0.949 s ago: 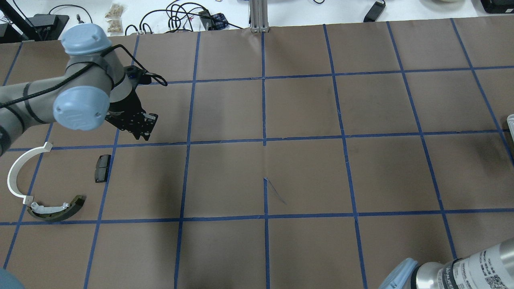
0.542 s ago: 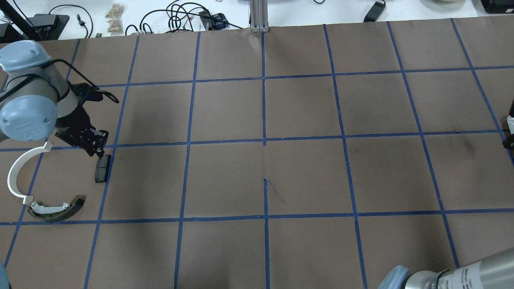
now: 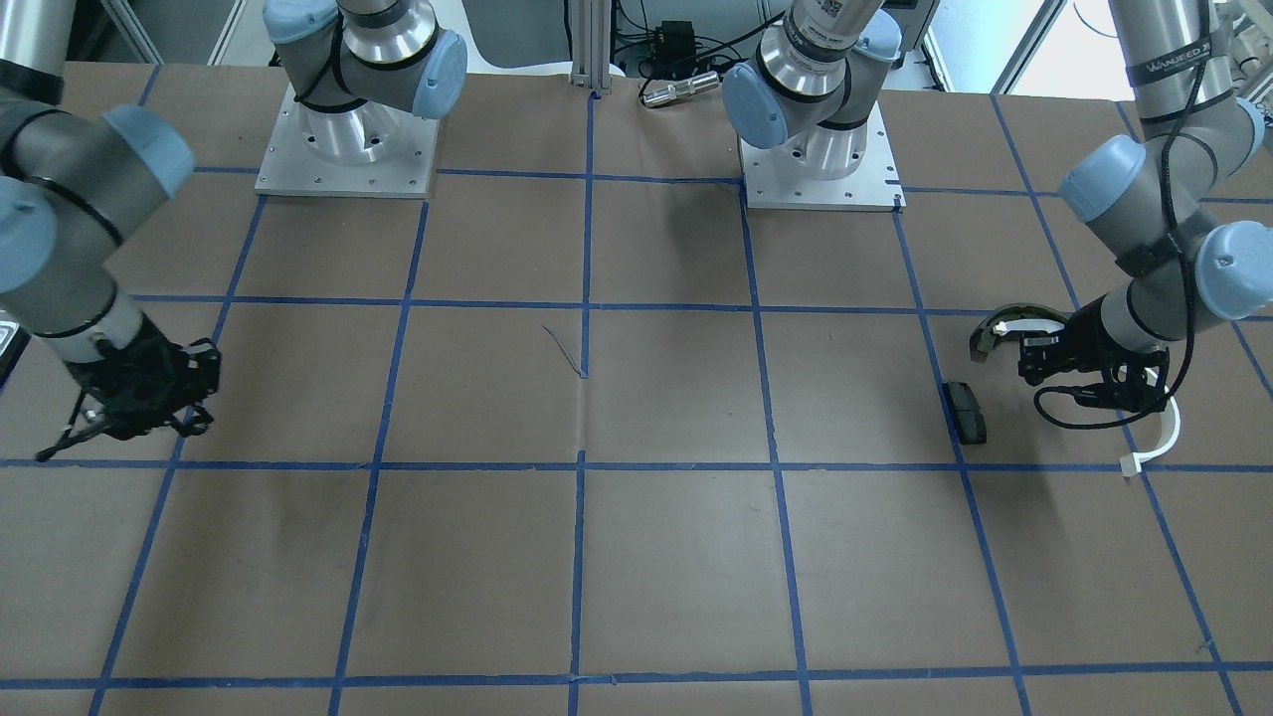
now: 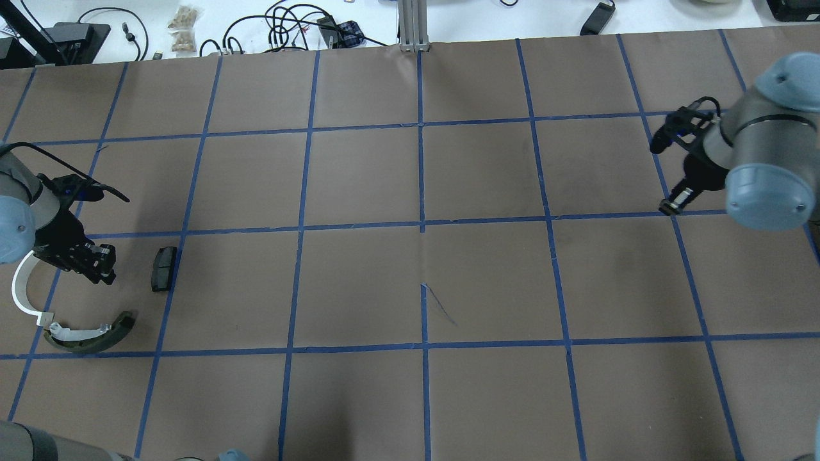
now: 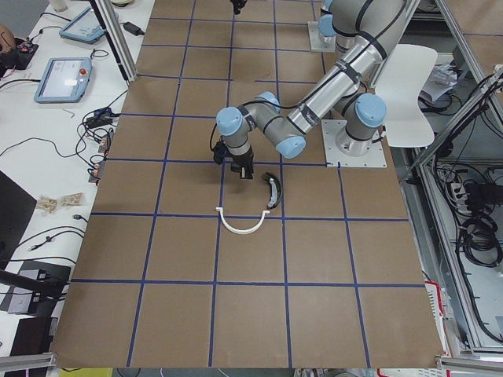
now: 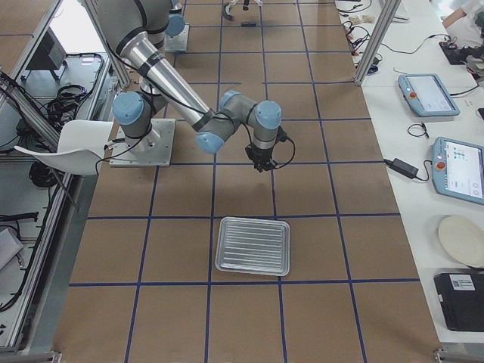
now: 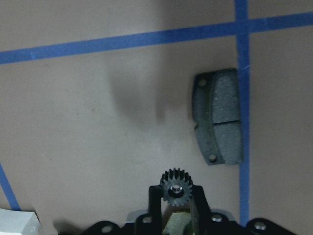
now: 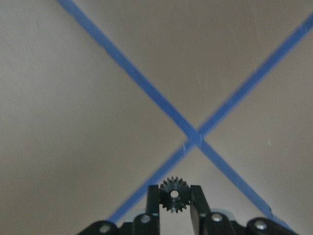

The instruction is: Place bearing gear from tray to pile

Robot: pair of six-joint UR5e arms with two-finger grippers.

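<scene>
**Left gripper (image 7: pixel 176 197) brings a small black toothed gear (image 7: pixel 176 185) over the pile (image 5: pixel 240 228)**

Within the last second the left arm has swung from farther out on the table back toward the table's left end. The right arm's wrist, which was out of the overhead view then, now shows at that view's right side.

The left gripper is clenched on the small black toothed gear, which sits pinched between its two black fingers (image 7: pixel 154 200) with its bore facing the wrist camera. The gear is clear of the surface. Just ahead and to the right in the left wrist view lies the dark grey rectangular brake pad (image 7: pixel 217 117), flat, with its long edge against a blue tape line (image 7: pixel 243 29). In the overhead view the gripper sits between that pad and the thin white half-ring arc (image 4: pixel 19 294). The olive-and-white curved brake shoe (image 4: pixel 90 336) lies nearer the robot, one tip close to the arc's end.

The right gripper (image 8: pixel 174 201) is likewise clamped on a second black gear (image 8: pixel 174 192), held above a crossing of two tape lines on the brown paper-covered table (image 4: pixel 359 179). In the exterior right view the ribbed silver-grey metal tray (image 6: pixel 253 246) lies flat on the table, nearer the camera than this gripper and clear of it.
</scene>
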